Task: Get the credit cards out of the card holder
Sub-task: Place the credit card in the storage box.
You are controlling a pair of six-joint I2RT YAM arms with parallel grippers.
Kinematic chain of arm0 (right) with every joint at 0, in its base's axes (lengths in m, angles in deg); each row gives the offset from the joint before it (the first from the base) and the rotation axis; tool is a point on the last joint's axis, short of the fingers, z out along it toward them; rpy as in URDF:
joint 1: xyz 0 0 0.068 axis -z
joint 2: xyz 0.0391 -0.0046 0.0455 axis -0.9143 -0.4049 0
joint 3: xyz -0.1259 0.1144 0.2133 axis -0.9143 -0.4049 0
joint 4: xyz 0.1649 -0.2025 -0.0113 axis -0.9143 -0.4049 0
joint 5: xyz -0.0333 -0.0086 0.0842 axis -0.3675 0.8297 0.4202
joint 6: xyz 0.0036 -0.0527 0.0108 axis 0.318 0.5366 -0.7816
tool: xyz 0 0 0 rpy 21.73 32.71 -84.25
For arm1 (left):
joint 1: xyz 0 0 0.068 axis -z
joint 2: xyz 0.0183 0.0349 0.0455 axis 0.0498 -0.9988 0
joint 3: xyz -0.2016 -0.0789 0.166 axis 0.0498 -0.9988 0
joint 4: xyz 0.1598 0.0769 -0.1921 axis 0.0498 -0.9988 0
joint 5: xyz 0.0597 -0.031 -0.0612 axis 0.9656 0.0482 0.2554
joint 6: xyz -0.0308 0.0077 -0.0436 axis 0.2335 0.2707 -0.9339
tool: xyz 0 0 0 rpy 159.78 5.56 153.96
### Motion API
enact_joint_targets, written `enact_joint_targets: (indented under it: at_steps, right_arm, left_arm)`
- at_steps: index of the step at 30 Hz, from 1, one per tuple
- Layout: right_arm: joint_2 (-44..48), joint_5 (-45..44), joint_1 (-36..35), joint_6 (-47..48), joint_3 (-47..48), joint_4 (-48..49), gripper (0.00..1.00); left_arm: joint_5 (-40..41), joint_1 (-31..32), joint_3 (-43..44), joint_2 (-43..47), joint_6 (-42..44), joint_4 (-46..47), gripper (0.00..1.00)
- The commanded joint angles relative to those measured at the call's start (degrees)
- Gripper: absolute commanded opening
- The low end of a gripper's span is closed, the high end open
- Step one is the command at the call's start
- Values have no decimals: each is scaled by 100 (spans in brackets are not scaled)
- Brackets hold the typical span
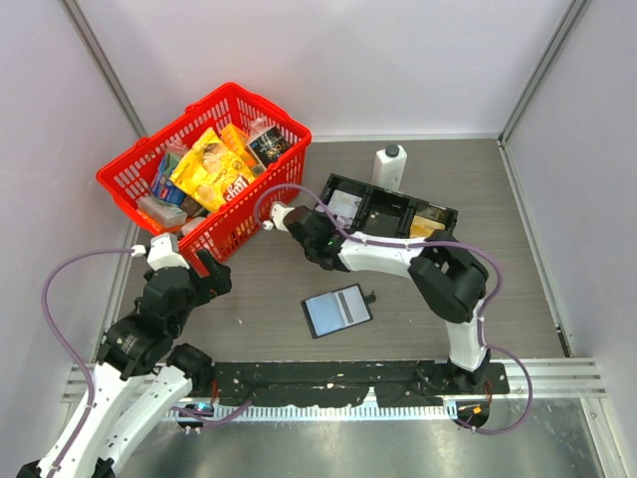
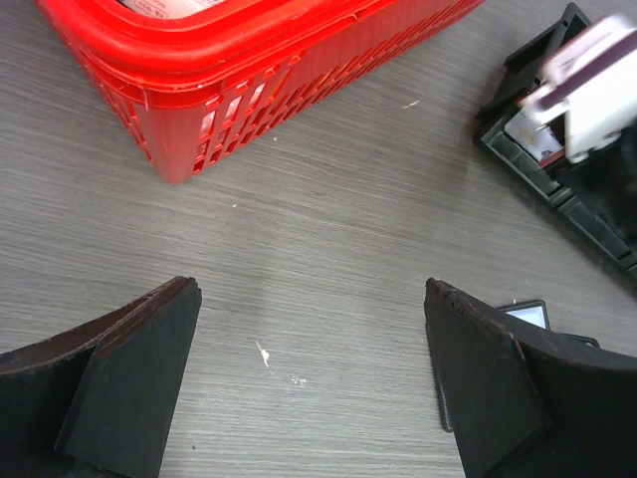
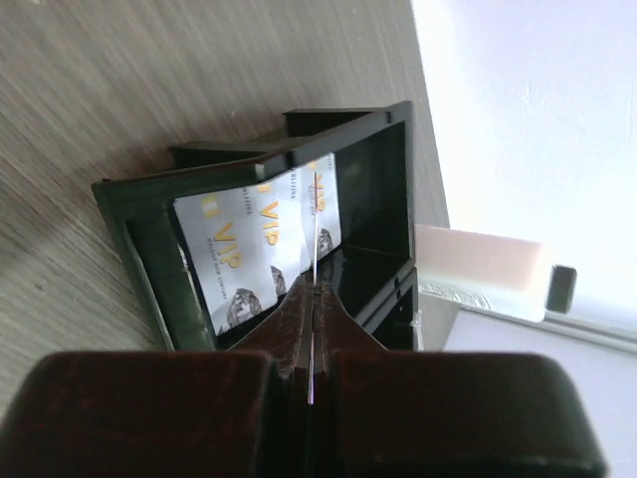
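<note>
The right gripper (image 3: 315, 287) pinches a card (image 3: 317, 224) edge-on at the left end of the tray (image 3: 149, 259). The left gripper (image 2: 311, 299) hangs open beside the red basket (image 2: 229, 60).

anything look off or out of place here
Nothing looks spilled or damaged. The card holder lies open and askew on the table. The right gripper is shut on a thin card, held edge-on over the tray, where a VIP card lies.
</note>
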Motion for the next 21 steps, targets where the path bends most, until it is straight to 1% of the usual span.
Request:
enact_joint_targets:
  at_steps: [1,7,11,14,15,16,17,21]
  right_arm:
    - [-458,-508,63,1129,-58,946,1]
    - [-643,-236,186,1322,-286,1176,2]
    - [-705,10,203,1235,-295,895,7]
    - [-644,211,195,972,-173,500,18]
    - [-609,265,203,771,-50,203,25]
    - [-539,396,204,682,-5,-17,29]
    - [-477,441,186,516,56,-220,36]
    - [-108,634,160,102,171,-651,43]
  left_arm:
    - [293,-23,49,-57,101,26,99]
    - [231,-32,49,-119,127,35,99]
    - [179,-102,32,-146,145,70,99]
    - [117,-146,23,-172,162,79,99]
    - [91,-164,23,-189,171,88,99]
    - [65,-181,23,-207,171,105,99]
    - [29,-199,23,-224,180,114,99]
    - [-102,-278,5,-277,224,158,99]
